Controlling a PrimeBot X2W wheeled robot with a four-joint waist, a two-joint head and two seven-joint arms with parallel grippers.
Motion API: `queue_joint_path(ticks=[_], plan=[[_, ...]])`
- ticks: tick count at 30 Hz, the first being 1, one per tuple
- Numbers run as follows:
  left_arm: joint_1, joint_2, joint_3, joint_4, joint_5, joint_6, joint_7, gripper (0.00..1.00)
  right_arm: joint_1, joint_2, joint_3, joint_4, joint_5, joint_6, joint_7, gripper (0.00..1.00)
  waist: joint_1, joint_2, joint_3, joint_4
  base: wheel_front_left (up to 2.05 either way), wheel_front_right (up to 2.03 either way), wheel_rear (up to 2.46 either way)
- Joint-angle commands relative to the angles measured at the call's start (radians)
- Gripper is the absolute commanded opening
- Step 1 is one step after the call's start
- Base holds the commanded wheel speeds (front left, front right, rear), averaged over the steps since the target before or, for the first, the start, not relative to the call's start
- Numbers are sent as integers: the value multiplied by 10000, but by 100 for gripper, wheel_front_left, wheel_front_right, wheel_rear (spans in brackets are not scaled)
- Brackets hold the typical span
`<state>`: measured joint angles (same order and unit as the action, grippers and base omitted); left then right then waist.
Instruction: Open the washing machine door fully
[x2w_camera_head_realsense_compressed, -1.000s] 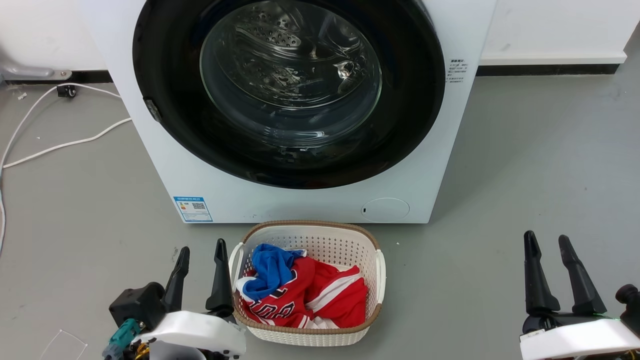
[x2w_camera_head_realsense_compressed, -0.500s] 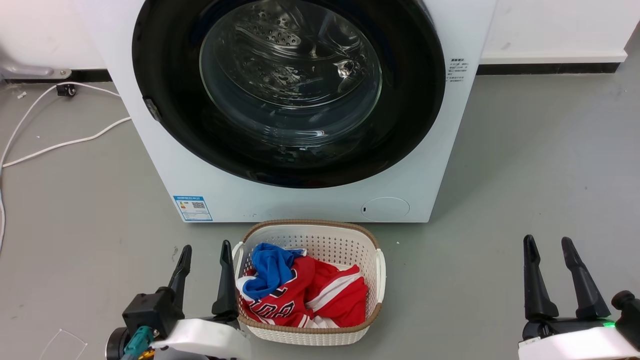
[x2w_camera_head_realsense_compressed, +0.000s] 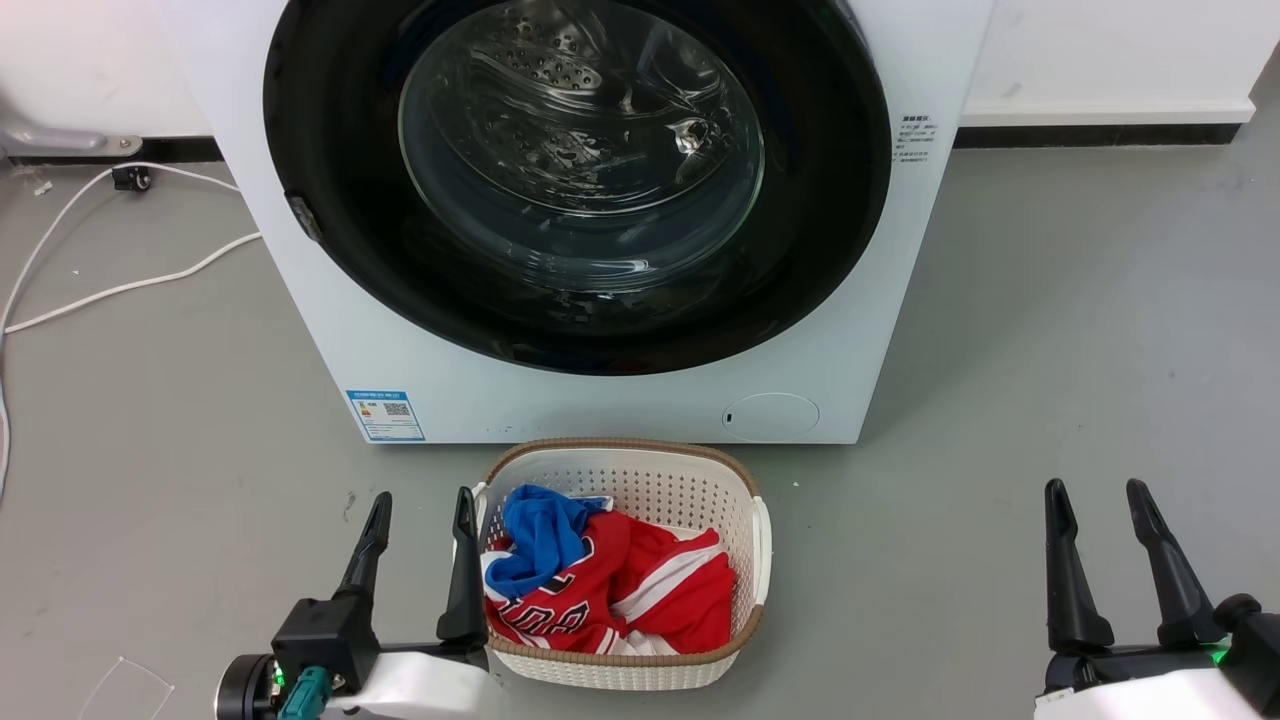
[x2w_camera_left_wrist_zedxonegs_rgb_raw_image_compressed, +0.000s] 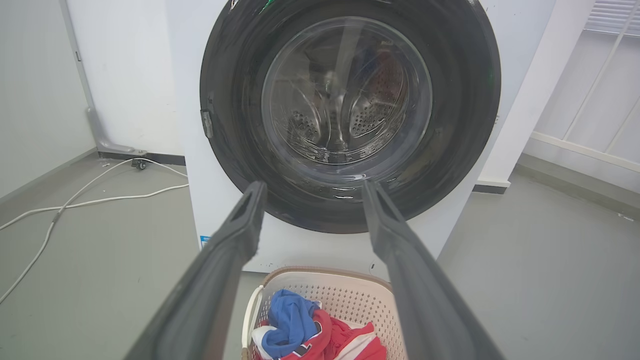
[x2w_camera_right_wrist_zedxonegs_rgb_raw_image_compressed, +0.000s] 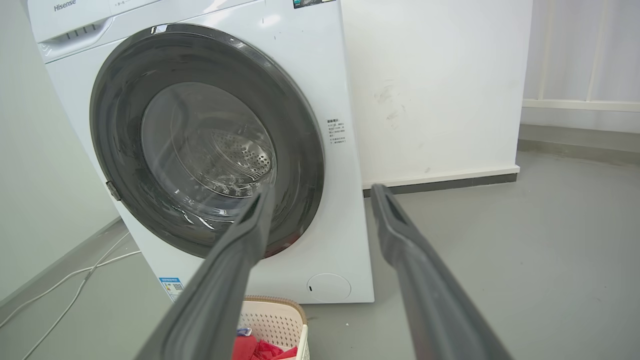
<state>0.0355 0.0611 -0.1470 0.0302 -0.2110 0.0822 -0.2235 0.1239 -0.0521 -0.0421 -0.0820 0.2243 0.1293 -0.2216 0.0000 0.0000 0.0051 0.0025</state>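
Observation:
The washing machine door (x2w_camera_head_realsense_compressed: 820, 220) is a round glossy black ring around a bulging clear glass bowl. It lies flush against the white washer (x2w_camera_head_realsense_compressed: 640, 400), with a small latch tab at its left rim (x2w_camera_head_realsense_compressed: 305, 218). The door (x2w_camera_left_wrist_zedxonegs_rgb_raw_image_compressed: 465, 125) is seen head-on in the left wrist view and at an angle, door (x2w_camera_right_wrist_zedxonegs_rgb_raw_image_compressed: 300, 165), in the right wrist view. My left gripper (x2w_camera_head_realsense_compressed: 422, 505) is open low at the left, beside the basket, well short of the door. My right gripper (x2w_camera_head_realsense_compressed: 1095, 495) is open low at the right, holding nothing.
A white laundry basket (x2w_camera_head_realsense_compressed: 625, 465) with red and blue clothes stands on the grey floor right in front of the washer. White cables (x2w_camera_head_realsense_compressed: 120, 290) trail over the floor at the left. A white wall and skirting (x2w_camera_head_realsense_compressed: 1100, 120) run behind on the right.
The left gripper has drawn down and slightly right in the head view and straightened. The right gripper has stayed at about the same height. The door has not moved.

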Motion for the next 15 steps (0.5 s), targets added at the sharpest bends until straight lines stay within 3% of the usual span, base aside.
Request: queue_joint_path(ticks=[1, 15], plan=[[80, 4, 48, -21, 242, -17, -86, 100, 92, 19, -13, -60, -185, 23, -97, 100, 0, 0, -2, 1, 0, 0, 0], [243, -101, 198, -13, 1077, -170, -352, 100, 258, 30, -41, -96, -904, 14, -368, 100, 0, 0, 7, -7, 0, 0, 0]])
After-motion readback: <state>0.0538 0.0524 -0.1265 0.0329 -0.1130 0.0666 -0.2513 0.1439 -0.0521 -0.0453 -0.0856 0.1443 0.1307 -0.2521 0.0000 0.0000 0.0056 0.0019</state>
